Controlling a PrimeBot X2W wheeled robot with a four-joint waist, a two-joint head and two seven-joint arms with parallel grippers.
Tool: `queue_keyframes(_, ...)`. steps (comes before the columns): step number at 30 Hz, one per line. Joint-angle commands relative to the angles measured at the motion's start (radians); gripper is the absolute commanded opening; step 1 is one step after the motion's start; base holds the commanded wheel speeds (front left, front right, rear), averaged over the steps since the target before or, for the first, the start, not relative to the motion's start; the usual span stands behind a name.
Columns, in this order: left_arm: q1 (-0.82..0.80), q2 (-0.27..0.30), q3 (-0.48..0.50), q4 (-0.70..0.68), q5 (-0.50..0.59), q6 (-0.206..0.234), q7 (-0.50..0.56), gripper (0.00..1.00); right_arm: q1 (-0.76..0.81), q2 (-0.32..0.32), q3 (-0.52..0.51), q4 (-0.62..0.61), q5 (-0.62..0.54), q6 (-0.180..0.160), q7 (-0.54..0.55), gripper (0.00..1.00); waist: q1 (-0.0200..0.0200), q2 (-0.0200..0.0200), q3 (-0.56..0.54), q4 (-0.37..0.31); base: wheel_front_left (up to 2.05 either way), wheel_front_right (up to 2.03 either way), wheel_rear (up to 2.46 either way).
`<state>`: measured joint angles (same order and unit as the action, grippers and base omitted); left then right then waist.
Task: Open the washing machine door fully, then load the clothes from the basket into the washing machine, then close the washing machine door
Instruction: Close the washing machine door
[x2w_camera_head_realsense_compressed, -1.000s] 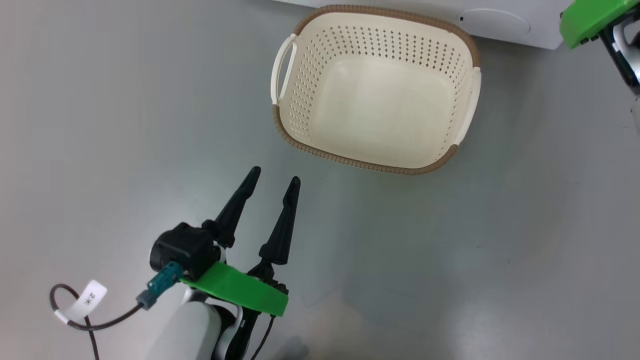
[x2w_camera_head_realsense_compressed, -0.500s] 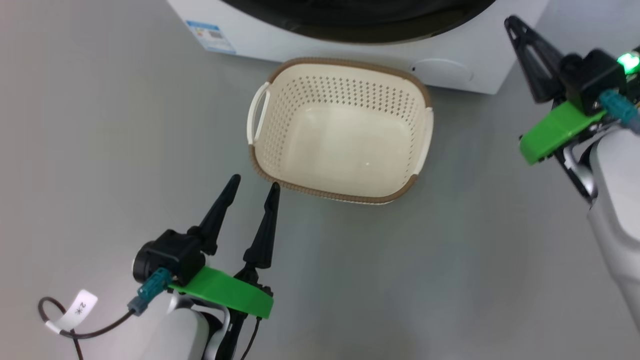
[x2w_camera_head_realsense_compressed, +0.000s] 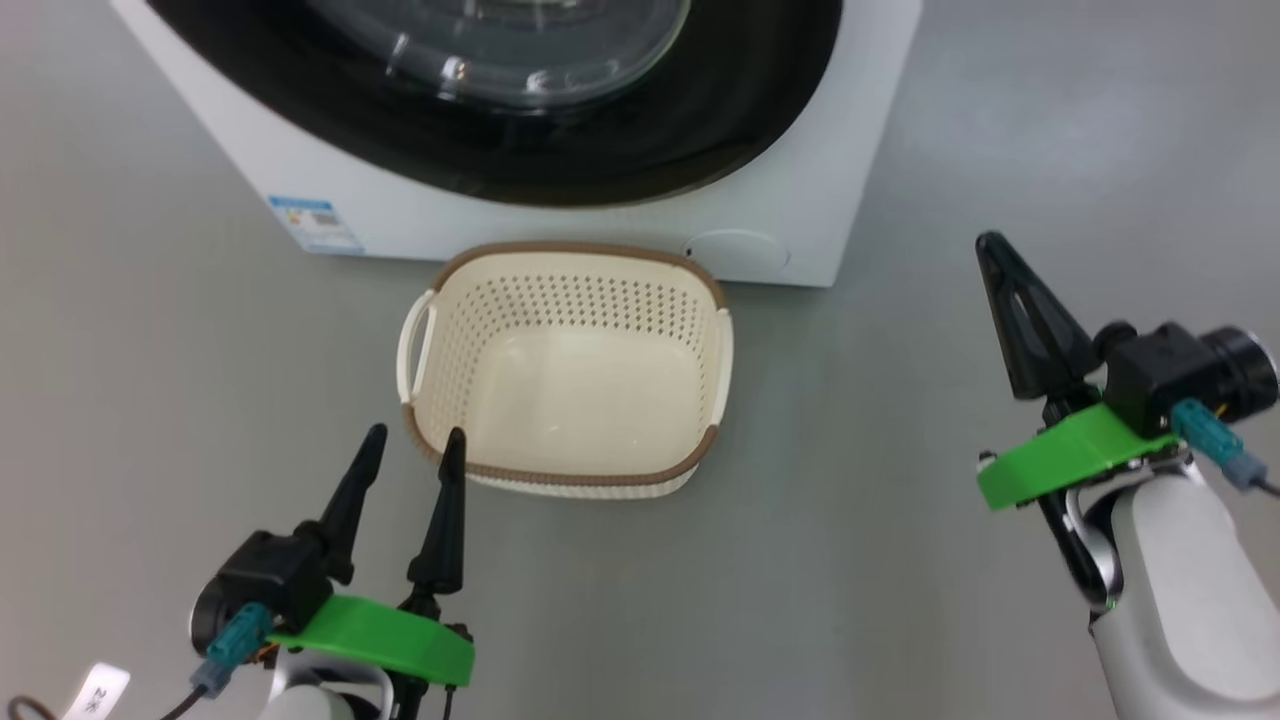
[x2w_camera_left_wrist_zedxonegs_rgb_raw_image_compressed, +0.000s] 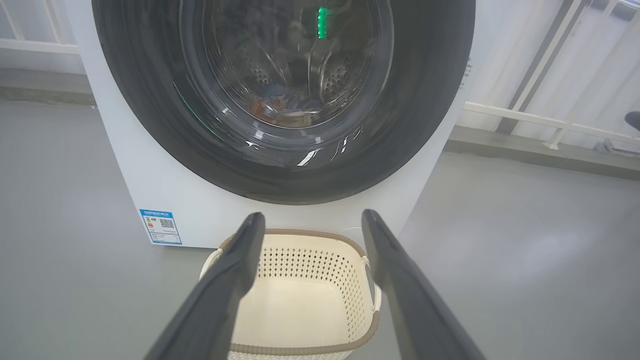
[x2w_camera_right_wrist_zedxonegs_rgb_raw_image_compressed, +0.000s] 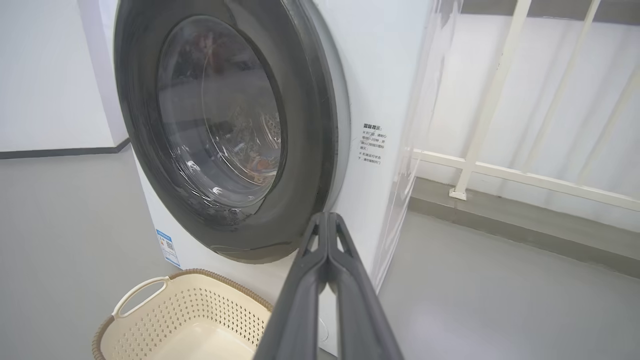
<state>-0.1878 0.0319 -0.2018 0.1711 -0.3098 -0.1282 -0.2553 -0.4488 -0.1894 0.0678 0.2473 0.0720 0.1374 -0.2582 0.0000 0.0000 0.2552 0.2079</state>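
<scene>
Head view has lifted over the last second, bringing washing machine door into sight: shut, clothes behind its glass. Basket stands empty on floor just before washing machine front. Left gripper fingers spread, holding nothing; right gripper clenched, empty. Task judged complete

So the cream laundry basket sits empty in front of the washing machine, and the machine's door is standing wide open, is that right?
Not quite: the washing machine door is shut, lying flush against the washing machine, as the right wrist view shows. The cream laundry basket does sit empty in front of it.
</scene>
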Motion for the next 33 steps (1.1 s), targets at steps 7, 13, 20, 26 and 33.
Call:
queue_keyframes(7,0.046,0.018,0.068,-0.017,0.018,-0.003,-0.006,1.0,0.136,0.058,-0.071,-0.084,0.011,-0.007,-0.004,0.0,0.0,0.0,-0.126,-0.102,0.0,0.0,0.0)
queue_keyframes(13,0.085,0.026,0.083,-0.018,0.025,-0.003,-0.006,1.0,0.234,0.091,-0.137,-0.123,0.01,-0.007,-0.004,0.0,0.0,0.0,-0.176,-0.126,0.0,0.0,0.0)
queue_keyframes(20,0.13,0.038,0.102,-0.018,0.025,-0.003,-0.006,1.0,0.318,0.121,-0.174,-0.151,0.009,-0.007,-0.004,0.0,0.0,0.0,-0.232,-0.153,0.0,0.0,0.0)
queue_keyframes(26,0.153,0.05,0.113,-0.025,0.034,-0.003,-0.006,1.0,0.371,0.134,-0.182,-0.158,0.02,-0.007,-0.004,0.0,0.0,0.0,-0.253,-0.168,0.0,0.0,0.0)
queue_keyframes(33,0.166,0.054,0.111,-0.032,0.04,-0.003,-0.006,1.0,0.41,0.138,-0.177,-0.143,0.02,-0.007,-0.004,1.0,0.0,0.0,-0.259,-0.176,0.0,0.0,0.0)
